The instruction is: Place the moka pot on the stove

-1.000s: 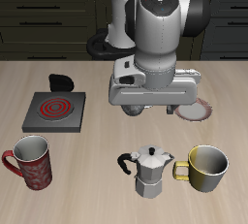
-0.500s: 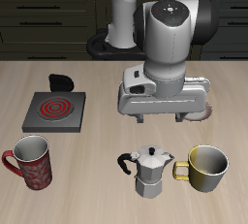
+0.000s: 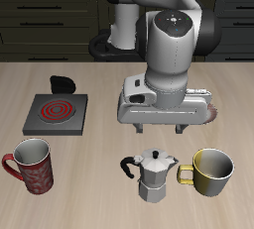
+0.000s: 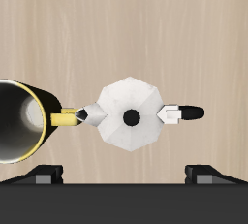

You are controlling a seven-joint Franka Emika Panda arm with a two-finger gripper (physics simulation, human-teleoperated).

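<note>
Exterior view: the moka pot (image 3: pixel 152 173) is seen standing upright near the table's front edge, with its black handle (image 3: pixel 127 167) pointing toward the red mug (image 3: pixel 31 167). It is not held by anything. The yellow mug (image 3: pixel 212 171) is set just beside it, and from the wrist view the yellow mug's handle (image 4: pixel 67 118) looks to be touching the pot's spout. The gripper (image 3: pixel 158 130) is hung in the air above the pot, a little farther back on the table, and nothing is held in it. Its two fingers are spread wide apart; the pot (image 4: pixel 130 114) is seen from straight above, ahead of the two dark fingertips (image 4: pixel 46 175). The stove (image 3: pixel 56 113) is placed well apart from the pot, farther back on the table (image 3: pixel 99 149), with a black knob piece (image 3: pixel 63 83) behind it. A round plate (image 3: pixel 201 111) is partly hidden behind the gripper.
</note>
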